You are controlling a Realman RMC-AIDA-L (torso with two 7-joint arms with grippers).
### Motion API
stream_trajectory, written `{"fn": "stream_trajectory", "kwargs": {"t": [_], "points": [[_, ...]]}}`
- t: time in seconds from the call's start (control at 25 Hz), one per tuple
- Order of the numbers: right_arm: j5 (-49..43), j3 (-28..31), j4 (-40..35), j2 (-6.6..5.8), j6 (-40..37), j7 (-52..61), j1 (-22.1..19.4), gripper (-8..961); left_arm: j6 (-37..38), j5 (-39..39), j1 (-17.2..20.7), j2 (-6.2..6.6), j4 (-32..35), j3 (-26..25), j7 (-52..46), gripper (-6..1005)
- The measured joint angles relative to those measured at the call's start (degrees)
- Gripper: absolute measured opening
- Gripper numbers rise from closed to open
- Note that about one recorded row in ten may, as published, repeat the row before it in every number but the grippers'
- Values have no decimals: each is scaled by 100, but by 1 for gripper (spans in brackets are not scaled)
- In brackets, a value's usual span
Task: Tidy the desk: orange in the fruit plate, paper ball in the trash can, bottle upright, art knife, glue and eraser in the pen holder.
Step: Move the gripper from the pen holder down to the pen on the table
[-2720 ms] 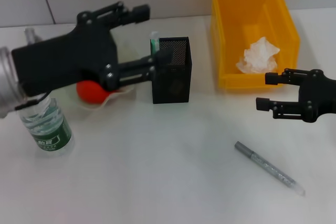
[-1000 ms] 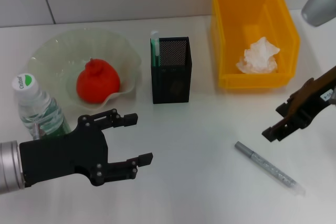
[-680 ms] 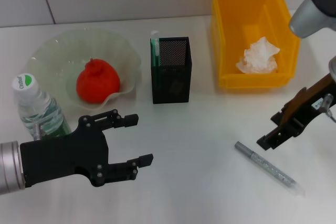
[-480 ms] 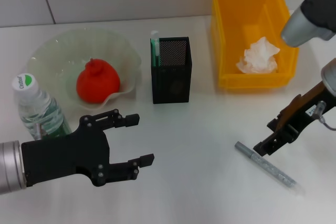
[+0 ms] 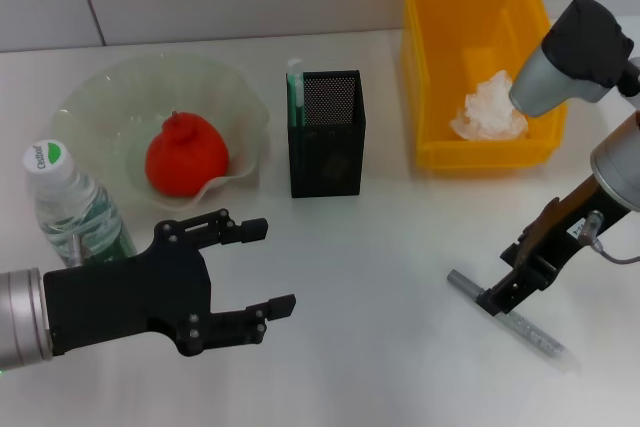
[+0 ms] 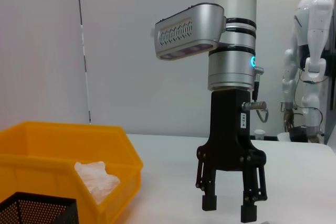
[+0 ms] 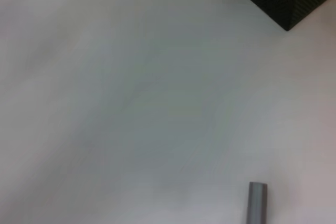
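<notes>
Head view, right end effector (image 5: 503,297) over art knife (image 5: 512,321)

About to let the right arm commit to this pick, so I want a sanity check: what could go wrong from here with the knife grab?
1. The right gripper, open, is coming down near one end of the art knife, not its middle; a grip there may let the long body tip or swing.
2. The knife lies flat on the table, so the fingertips may scrape the surface or push it away.
3. The pen holder already holds a green item, leaving less room for the knife.
</notes>
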Motion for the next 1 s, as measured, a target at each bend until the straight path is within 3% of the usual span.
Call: {"fn": "stream_trajectory", "kwargs": {"t": [1.0], "points": [[-233,-190,320,-1,1,90,-32,757,-48,150,-91,-17,-70,7,8,781]]}}
